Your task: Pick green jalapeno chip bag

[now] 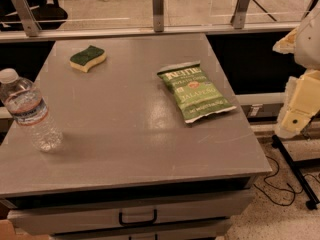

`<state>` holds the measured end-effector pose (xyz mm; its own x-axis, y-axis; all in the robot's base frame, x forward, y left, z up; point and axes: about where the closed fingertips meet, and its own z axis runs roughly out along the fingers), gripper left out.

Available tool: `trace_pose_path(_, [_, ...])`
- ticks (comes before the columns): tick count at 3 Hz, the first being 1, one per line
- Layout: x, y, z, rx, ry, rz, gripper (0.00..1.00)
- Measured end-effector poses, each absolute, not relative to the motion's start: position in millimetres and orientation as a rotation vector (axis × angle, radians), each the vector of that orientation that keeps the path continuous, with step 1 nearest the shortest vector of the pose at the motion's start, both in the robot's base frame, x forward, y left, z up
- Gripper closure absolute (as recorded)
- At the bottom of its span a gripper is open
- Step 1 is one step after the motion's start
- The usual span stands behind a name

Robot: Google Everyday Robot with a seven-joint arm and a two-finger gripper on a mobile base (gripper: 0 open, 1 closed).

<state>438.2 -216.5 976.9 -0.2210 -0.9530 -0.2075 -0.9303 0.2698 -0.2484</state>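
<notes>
Drawer handle (pixel 137 218), green jalapeno chip bag (pixel 195 91) on table (pixel 125 129), gripper (pixel 298 113) at right (state unclear)

Grey table (pixel 125 154), drawer handle (pixel 137 218) btm centre. Yellow/green sponge (pixel 88 58) upper left. Capped water bottle (pixel 30 111) upright, far left. Cables (pixel 280 186) on floor, lower right. Gripper (pixel 298 111) right edge, beside table.

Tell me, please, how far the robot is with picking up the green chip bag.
Nothing looks done yet: the green jalapeno chip bag lies flat on the grey table, near its right edge, untouched. In hand: the gripper is at the right edge of the view, beside the table, apart from the bag. Left: reach the bag, grasp it, lift it.
</notes>
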Motion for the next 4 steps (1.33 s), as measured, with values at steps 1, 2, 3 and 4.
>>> trace_pose_path(1, [438.3,-216.4,977.0,-1.723,2.230,-0.101,0.00])
trace_pose_path(2, [446.1,-213.3,974.7,-1.688,2.226,-0.061,0.00])
trace_pose_path(3, [477.3,-192.2,955.2,-1.633,2.215,0.018,0.00])
trace_pose_path(4, [508.6,-165.7,933.2,-1.559,2.208,0.125,0.00])
